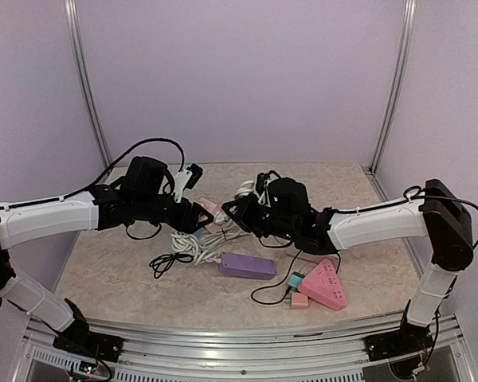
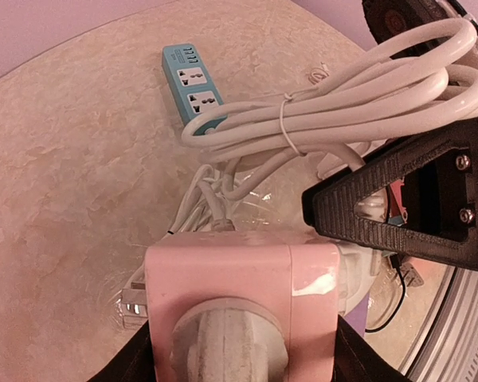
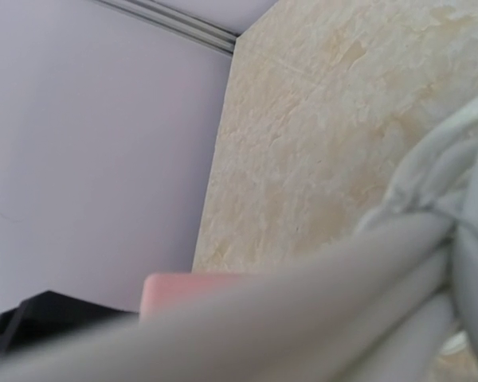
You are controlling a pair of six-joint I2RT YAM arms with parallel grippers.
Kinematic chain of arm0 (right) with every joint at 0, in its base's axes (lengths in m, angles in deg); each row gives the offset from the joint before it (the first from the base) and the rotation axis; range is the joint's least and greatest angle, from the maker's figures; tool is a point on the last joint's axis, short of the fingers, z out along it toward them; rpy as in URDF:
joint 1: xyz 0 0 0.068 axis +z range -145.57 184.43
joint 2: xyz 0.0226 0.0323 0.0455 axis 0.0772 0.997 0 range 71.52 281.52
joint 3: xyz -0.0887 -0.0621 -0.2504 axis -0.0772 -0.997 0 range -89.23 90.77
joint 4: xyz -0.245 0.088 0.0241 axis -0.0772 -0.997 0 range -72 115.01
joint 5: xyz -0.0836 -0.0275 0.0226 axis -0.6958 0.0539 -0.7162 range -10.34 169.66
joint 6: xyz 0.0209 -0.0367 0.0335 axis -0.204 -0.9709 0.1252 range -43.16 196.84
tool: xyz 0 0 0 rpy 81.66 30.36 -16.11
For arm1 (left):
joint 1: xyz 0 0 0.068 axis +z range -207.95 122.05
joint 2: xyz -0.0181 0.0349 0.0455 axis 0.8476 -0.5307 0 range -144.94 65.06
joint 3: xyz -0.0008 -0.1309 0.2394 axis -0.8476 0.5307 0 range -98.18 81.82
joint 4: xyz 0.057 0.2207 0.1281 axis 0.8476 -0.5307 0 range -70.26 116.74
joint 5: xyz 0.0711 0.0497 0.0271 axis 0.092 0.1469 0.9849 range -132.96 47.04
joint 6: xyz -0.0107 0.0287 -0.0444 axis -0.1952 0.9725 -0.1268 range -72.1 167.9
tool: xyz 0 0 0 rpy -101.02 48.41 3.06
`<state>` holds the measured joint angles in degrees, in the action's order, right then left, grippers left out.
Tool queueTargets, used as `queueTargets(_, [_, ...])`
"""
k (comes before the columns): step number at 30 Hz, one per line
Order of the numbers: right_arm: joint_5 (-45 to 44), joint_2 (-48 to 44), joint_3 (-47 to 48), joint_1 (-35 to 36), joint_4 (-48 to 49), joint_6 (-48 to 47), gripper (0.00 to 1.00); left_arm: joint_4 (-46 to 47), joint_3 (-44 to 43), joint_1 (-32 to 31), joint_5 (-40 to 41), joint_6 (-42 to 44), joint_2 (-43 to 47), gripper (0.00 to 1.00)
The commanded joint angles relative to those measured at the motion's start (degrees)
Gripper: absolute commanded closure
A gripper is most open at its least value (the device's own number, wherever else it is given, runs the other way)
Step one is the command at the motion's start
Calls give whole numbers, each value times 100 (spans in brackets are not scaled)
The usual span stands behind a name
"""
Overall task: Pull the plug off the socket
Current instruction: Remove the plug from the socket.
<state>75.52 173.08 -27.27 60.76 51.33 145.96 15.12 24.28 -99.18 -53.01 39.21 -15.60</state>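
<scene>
My left gripper (image 2: 240, 354) is shut on a pink socket cube (image 2: 239, 274), its black fingers (image 2: 131, 362) on both sides. A whitish round plug (image 2: 227, 342) sits in the cube's near face. Another white plug (image 2: 355, 272) sticks out of its right side, and metal prongs (image 2: 131, 304) out of its left. In the top view the left gripper (image 1: 197, 216) holds the cube (image 1: 213, 216) mid-table, facing my right gripper (image 1: 237, 212). A black right finger (image 2: 414, 199) hangs just above the right-side plug; its jaws are hidden. The right wrist view shows blurred white cable (image 3: 342, 302) and the cube (image 3: 183, 285).
A tied bundle of white cable (image 2: 342, 111) lies behind the cube, with a teal power strip (image 2: 193, 83) beyond it. Nearer the front lie a purple power strip (image 1: 247, 265), a pink triangular strip (image 1: 328, 284), two small adapters (image 1: 296, 290) and a black cord (image 1: 166, 261).
</scene>
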Motion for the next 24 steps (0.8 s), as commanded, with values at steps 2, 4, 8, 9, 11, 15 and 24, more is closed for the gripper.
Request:
queueTargets(2, [-146, -96, 13, 41, -70, -307, 100, 572, -363, -117, -568, 65, 2, 95])
queueTargets(4, [-101, -61, 27, 8, -82, -277, 100, 560, -372, -96, -582, 69, -27, 95])
queueTargets(8, [-107, -47, 100, -39, -120, -342, 100, 577, -371, 27, -700, 4, -5, 95])
queueTargets(9, [-159, -58, 123, -43, -185, -380, 100, 581, -372, 66, -752, -27, 10, 95])
queueTargets(11, [-240, -117, 120, -43, -257, -439, 100, 590, -368, 120, -795, -61, 30, 95])
queueTargets(15, [-402, -259, 35, -43, -345, -468, 100, 548, -362, 159, -699, -35, 58, 91])
queueTargets(24, [-221, -366, 100, -135, -638, -838, 100, 553, -305, 121, -664, 530, 165, 96])
